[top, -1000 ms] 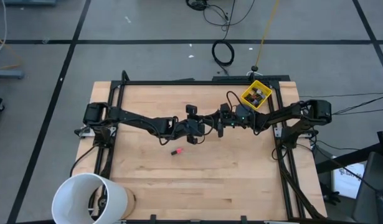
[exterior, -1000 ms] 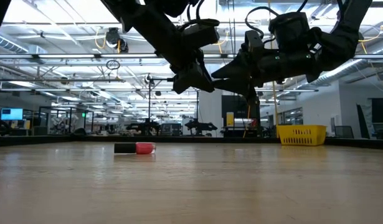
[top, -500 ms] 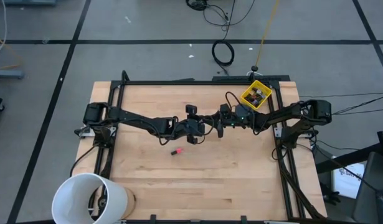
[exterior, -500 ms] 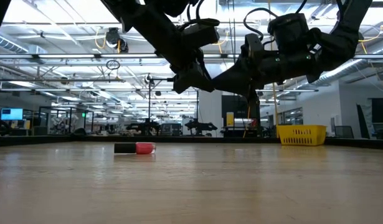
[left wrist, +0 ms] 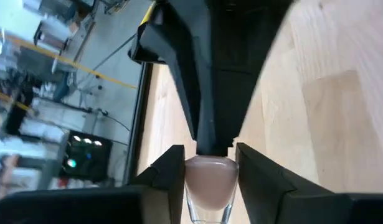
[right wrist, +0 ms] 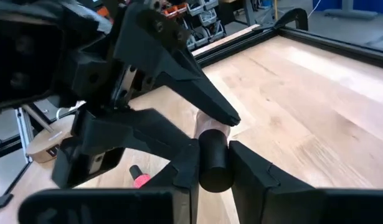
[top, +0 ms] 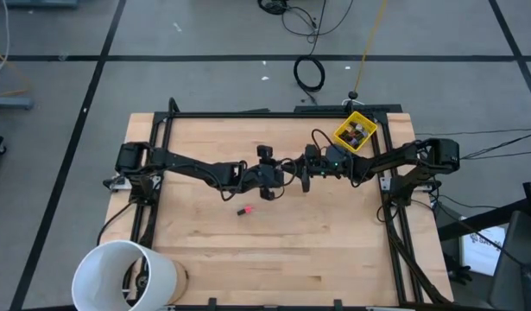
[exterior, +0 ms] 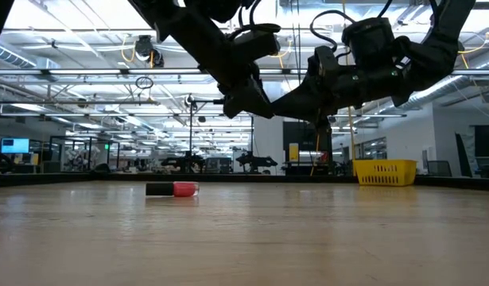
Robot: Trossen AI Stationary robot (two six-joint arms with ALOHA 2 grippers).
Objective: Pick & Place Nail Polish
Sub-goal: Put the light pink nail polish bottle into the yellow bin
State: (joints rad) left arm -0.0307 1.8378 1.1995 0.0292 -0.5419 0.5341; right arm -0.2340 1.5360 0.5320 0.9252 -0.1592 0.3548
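A pale pink nail polish bottle [left wrist: 208, 182] with a black cap [right wrist: 213, 163] hangs in the air above the middle of the table. Both grippers have it between them. My left gripper [left wrist: 208, 167] comes from the table's left and is opening around the pink body. My right gripper [right wrist: 213, 155] comes from the right and is shut on the cap. In the high view the two meet at the table's centre, left gripper [top: 280, 177] against right gripper [top: 300, 176]. A red nail polish bottle [top: 244, 211] with a dark cap lies on its side on the wood, nearer the front. My left gripper is opening its two fingers around the bottle's pale pink body [left wrist: 210, 186], slanting down from the table's left. The bottle is clear of the table. My right gripper pinches the bottle's black cap [right wrist: 214, 177] between its two fingers [right wrist: 186, 168], coming about level from the table's right. The pink body sticks out beyond the fingertips toward the left gripper.
A yellow bin [top: 355, 131] holding several small bottles stands at the table's far right corner. A large white bucket [top: 127, 275] stands off the near left corner. A black frame [top: 274, 115] runs round the table's edges.
My right gripper has shut its fingers on the bottle's cap; a second ago they stood apart around it. Both arms have kept their places, and the bottle has stayed in the air between them.
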